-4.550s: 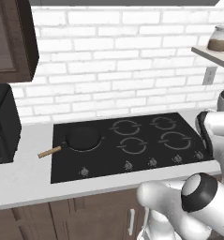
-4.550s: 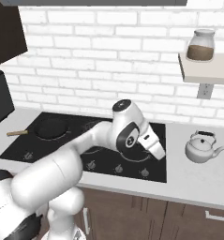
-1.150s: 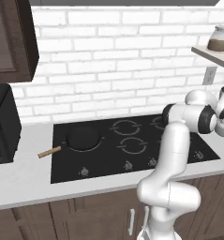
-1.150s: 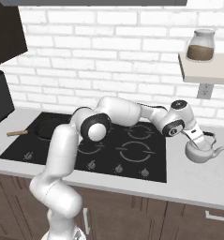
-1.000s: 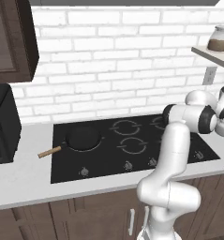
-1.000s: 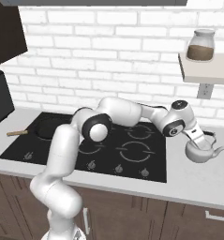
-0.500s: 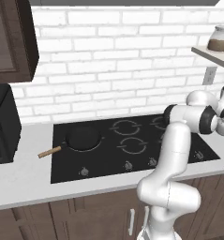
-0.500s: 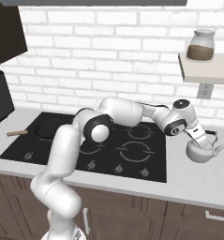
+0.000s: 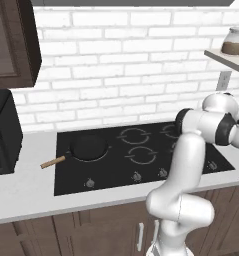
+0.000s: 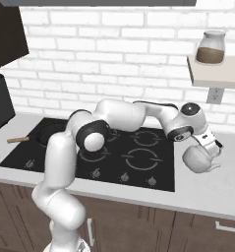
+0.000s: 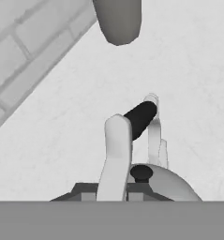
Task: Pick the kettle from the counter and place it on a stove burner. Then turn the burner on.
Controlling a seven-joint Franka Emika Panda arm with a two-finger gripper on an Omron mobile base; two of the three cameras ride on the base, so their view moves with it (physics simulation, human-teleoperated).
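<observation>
— Where's the small squat silvery-white kettle with the arched handle [image 10: 201,158] right now?

— Sitting on the pale grey-white stone tabletop [image 10: 207,194], just to the right of the black glass cooktop [image 10: 114,167], below the wall shelf [image 10: 216,73] that carries a brown-filled glass jar [image 10: 210,47].

— And the robot's hand [image 10: 211,142]?

— Down on top of the kettle, pressed together on the arched handle. From the hand view, the handle's dark grip [image 11: 140,118] sits at the fingers, with the black lid knob [image 11: 140,174] just beneath.

— Anything on the cooktop itself?

— A black frying pan with a wooden handle [image 9: 80,149] rests on the far-left burner. The nearest grey ring burner [image 10: 141,160] to the kettle is bare.
</observation>
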